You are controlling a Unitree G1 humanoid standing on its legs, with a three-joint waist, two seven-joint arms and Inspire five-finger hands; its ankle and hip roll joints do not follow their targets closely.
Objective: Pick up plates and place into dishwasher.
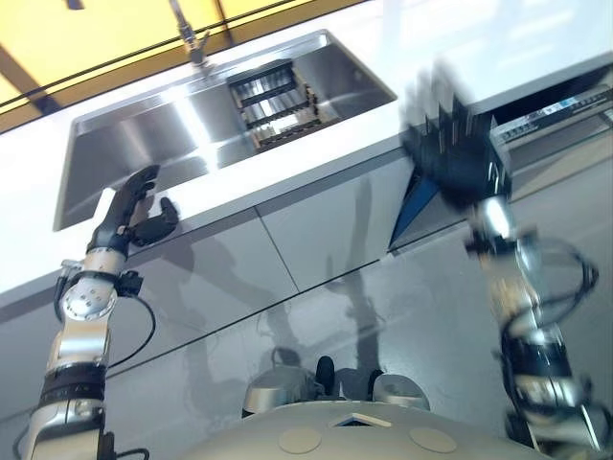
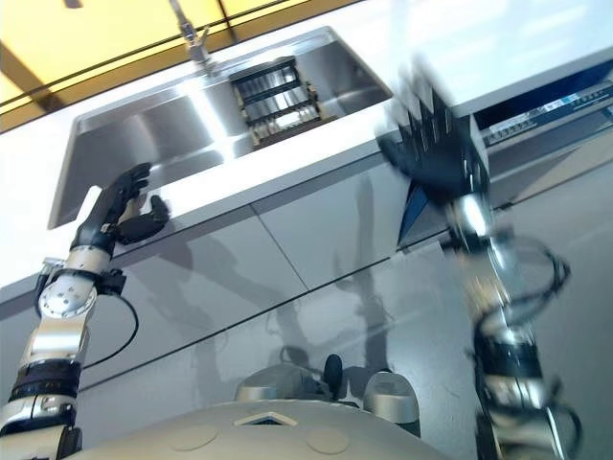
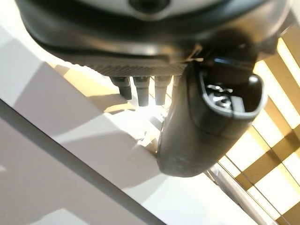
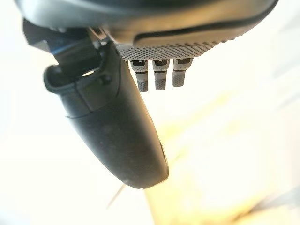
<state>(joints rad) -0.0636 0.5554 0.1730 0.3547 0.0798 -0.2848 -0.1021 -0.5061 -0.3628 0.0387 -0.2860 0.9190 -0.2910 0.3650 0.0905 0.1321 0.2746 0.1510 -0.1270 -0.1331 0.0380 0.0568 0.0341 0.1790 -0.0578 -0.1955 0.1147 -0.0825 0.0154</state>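
While both hands hold nothing, left hand relaxed at sink front edge, right hand spread right of sink: right hand moves fast by open dishwasher.

Dark empty rack in sink

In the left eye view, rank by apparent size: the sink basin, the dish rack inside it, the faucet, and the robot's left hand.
1. sink basin
2. dish rack
3. left hand, nearly the rack's size; it is nearer the camera, so this ranking is unsure
4. faucet, cut off by the top edge, clearly smallest
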